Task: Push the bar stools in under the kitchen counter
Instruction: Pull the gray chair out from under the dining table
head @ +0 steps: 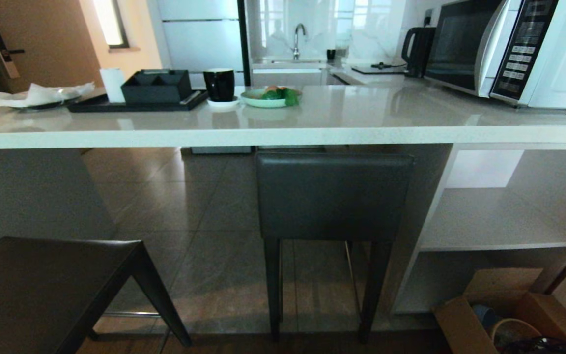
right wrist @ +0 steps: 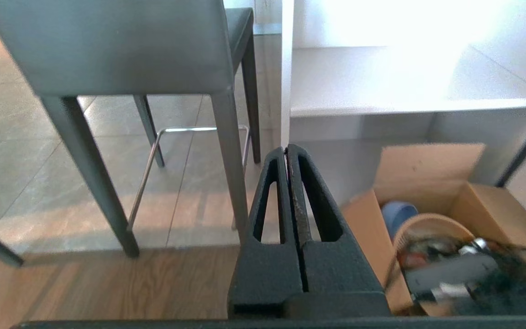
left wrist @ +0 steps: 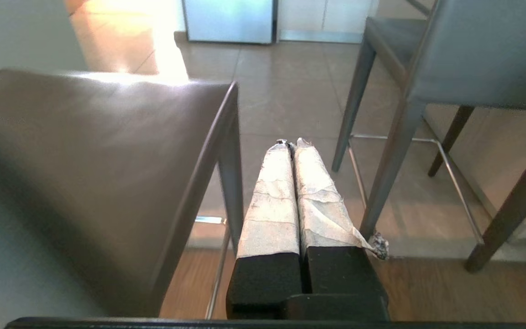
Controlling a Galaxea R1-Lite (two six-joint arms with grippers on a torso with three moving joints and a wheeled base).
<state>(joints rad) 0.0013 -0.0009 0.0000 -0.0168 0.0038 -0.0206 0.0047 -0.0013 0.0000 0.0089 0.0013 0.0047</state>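
A long pale kitchen counter [head: 283, 129] spans the room. The right stool [head: 334, 196] sits tucked beneath, backrest facing us; the left stool [head: 52, 285] stands near, out from the counter. Both the left gripper [left wrist: 292, 142] and right gripper [right wrist: 286, 151] are clenched empty. An off-centre push could likely twist the stool into the end panel.

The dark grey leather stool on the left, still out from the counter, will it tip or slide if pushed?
The dark grey leather stool is tall on slim legs, so a high push may tip it. The glossy floor tiles probably let it slide. It looks rigid.
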